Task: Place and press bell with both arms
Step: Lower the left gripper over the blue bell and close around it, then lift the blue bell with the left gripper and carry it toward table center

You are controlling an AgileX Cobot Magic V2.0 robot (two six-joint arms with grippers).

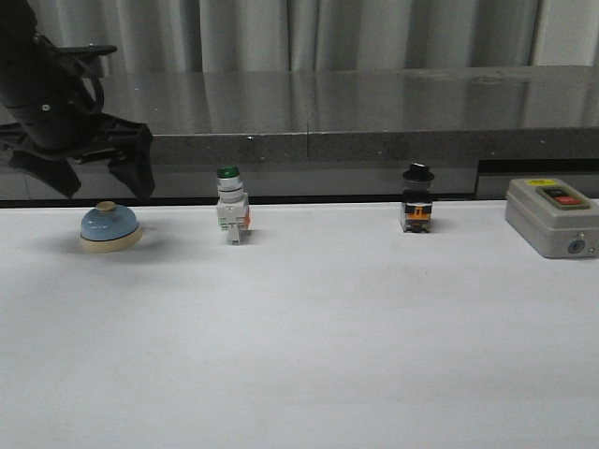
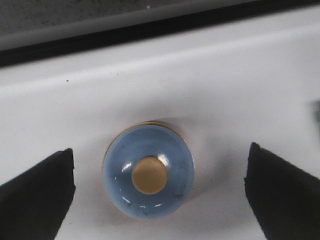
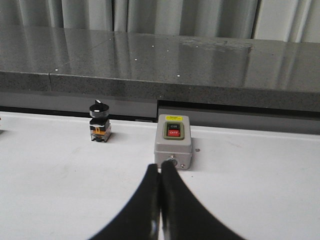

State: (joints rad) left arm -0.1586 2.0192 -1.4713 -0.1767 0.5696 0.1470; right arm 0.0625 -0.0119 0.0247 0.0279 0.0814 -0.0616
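Note:
The light-blue bell point(image 1: 109, 227) with its cream button stands on the white table at the far left. In the left wrist view the bell point(image 2: 149, 171) lies between the two dark fingers, well apart from both. My left gripper point(image 1: 94, 182) hangs open just above and behind the bell. In the left wrist view the left gripper point(image 2: 160, 172) is spread wide around it. My right gripper point(image 3: 160, 170) is shut with nothing in it, and it does not show in the front view.
A green-capped white switch point(image 1: 230, 216) stands right of the bell. A black-capped switch point(image 1: 417, 200) stands further right, also seen as the black-capped switch point(image 3: 98, 121). A grey button box point(image 1: 554, 216) sits at the far right, and the grey button box point(image 3: 173, 144) lies just beyond the right fingertips. A dark stone ledge point(image 1: 374, 140) runs behind.

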